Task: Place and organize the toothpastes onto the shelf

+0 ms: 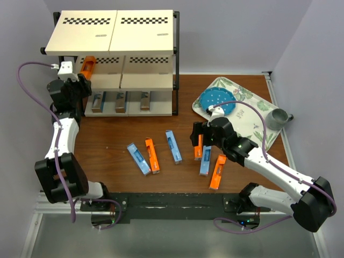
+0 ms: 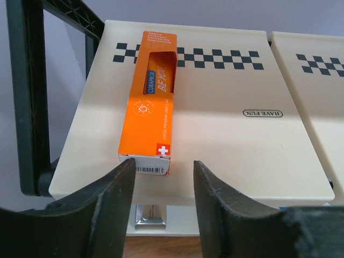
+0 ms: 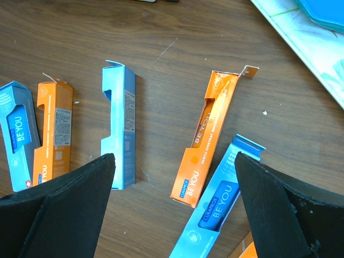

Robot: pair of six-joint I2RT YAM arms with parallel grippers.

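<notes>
On shelf (image 1: 107, 40) middle board: orange toothpaste (image 2: 149, 102); bottom: three grey toothpastes (image 1: 120, 102).

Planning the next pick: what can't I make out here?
Top view: middle tier of the shelf, mostly hidden under the top boards.
Top view: orange toothpaste carton, partly covered by the right gripper.
Right wrist view: another orange carton, cut off by the bottom edge.

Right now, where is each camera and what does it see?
Top: high behind, looking down on table, shelf, left arm, right arm.
Left wrist: faces the shelf; left gripper by an orange box.
Right wrist: looks down at table boxes; right gripper frames them.
Shared: top and left wrist both show that orange box.
</notes>
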